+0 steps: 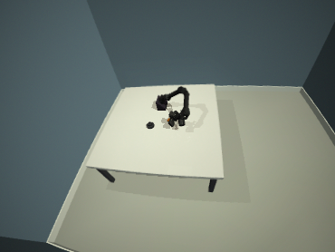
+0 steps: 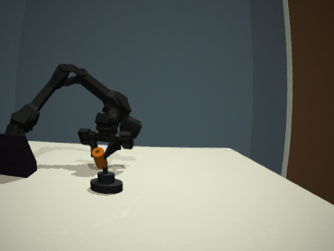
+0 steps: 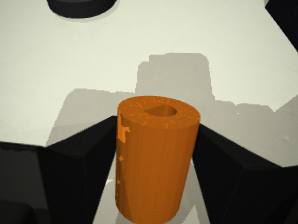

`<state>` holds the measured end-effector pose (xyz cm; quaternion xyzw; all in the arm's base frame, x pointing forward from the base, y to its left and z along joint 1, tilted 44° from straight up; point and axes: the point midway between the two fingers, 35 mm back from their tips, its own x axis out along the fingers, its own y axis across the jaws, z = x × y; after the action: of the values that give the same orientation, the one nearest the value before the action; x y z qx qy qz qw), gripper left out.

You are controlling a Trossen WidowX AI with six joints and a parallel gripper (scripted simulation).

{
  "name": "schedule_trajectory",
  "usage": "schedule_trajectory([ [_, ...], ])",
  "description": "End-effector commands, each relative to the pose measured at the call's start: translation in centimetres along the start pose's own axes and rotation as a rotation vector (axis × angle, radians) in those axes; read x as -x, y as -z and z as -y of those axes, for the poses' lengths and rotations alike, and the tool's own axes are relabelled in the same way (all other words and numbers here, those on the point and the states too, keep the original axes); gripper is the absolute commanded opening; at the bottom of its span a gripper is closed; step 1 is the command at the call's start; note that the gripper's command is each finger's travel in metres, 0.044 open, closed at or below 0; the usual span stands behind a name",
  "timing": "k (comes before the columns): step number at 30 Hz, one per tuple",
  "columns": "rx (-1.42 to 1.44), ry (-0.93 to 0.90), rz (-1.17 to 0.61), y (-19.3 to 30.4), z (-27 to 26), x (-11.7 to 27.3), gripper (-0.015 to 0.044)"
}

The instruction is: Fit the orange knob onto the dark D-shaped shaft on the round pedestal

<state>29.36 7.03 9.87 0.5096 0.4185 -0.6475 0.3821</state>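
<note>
The orange knob (image 1: 168, 120) (image 2: 101, 161) (image 3: 152, 170) is held off the table, tilted, with its holed end up and toward the exterior camera. The hole shows in the wrist view as a dark opening that is not fully round. My gripper (image 2: 100, 155) (image 3: 155, 126) is shut on the knob, one finger on each side. The round black pedestal (image 1: 150, 125) (image 2: 106, 186) (image 3: 82, 10) stands upright on the table, apart from the knob. Its thin dark shaft (image 2: 106, 169) points up and is bare; its flat side cannot be made out. In the wrist view only the pedestal's lower edge shows, at top left.
The white table (image 1: 136, 150) (image 2: 194, 208) carries the arm's dark base (image 1: 161, 103) (image 2: 15, 155) at the back in the top view and at left in the exterior view. The arm arches from it to the gripper. Shadows of the arm fall around the knob.
</note>
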Motion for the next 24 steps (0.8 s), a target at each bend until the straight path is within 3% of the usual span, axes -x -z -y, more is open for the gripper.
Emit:
schedule_trajectory([
  [1, -0.003, -0.001, 0.067, 0.3, -0.1, 0.2, 0.0179],
  [11, -0.001, 0.002, 0.231, 1.1, -0.1, 1.0, 0.0179],
  [24, 0.001, -0.014, 0.227, 1.5, 0.0, 1.6, 0.0179],
])
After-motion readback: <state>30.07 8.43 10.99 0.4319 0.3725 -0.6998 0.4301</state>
